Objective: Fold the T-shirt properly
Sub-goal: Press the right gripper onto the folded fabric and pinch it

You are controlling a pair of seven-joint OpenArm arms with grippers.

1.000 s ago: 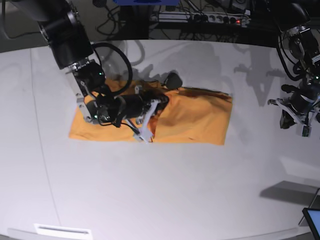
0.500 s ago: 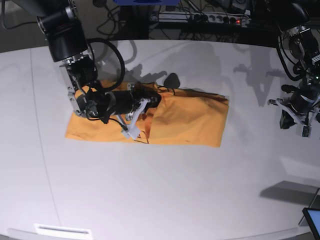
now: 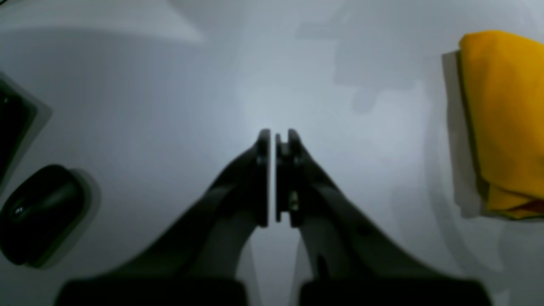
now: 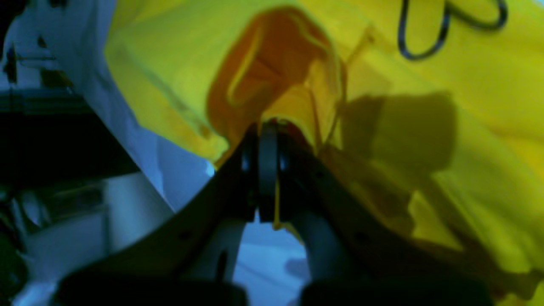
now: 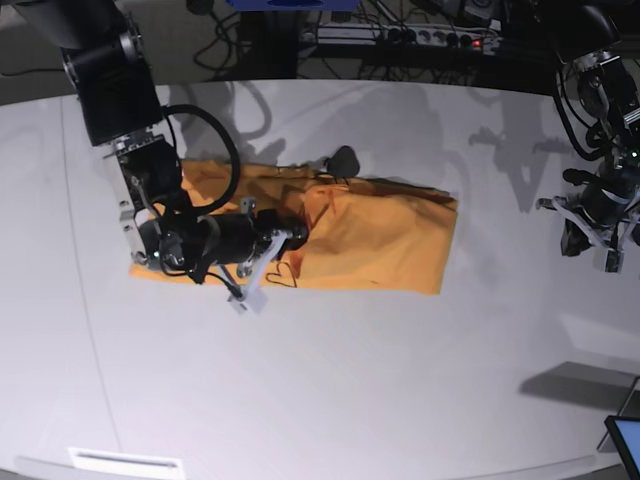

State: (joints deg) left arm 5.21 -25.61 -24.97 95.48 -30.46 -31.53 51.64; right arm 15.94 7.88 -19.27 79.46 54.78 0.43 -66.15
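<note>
The orange-yellow T-shirt point(image 5: 390, 245) lies as a wide band across the table's middle. Its left part is lifted and bunched where my right gripper point(image 5: 292, 238) meets it. In the right wrist view this gripper point(image 4: 268, 127) is shut on a raised fold of the T-shirt point(image 4: 425, 63), with the cloth pinched between the jaws. My left gripper point(image 5: 585, 238) hangs off to the table's right side, well apart from the shirt. Its wrist view shows the left gripper point(image 3: 276, 134) shut on nothing above bare table, with an edge of the T-shirt point(image 3: 501, 106) at the far right.
A small dark rounded object point(image 5: 345, 158) sits just behind the shirt's far edge. Another dark rounded object point(image 3: 38, 212) lies right of the left gripper. A screen corner point(image 5: 625, 440) pokes in at the bottom right. Cables and a power strip point(image 5: 420, 38) run behind the table.
My right arm has moved a little, mostly toward the table's near side, while the shirt's folded part has stayed about where it was. The left arm has stayed still.
</note>
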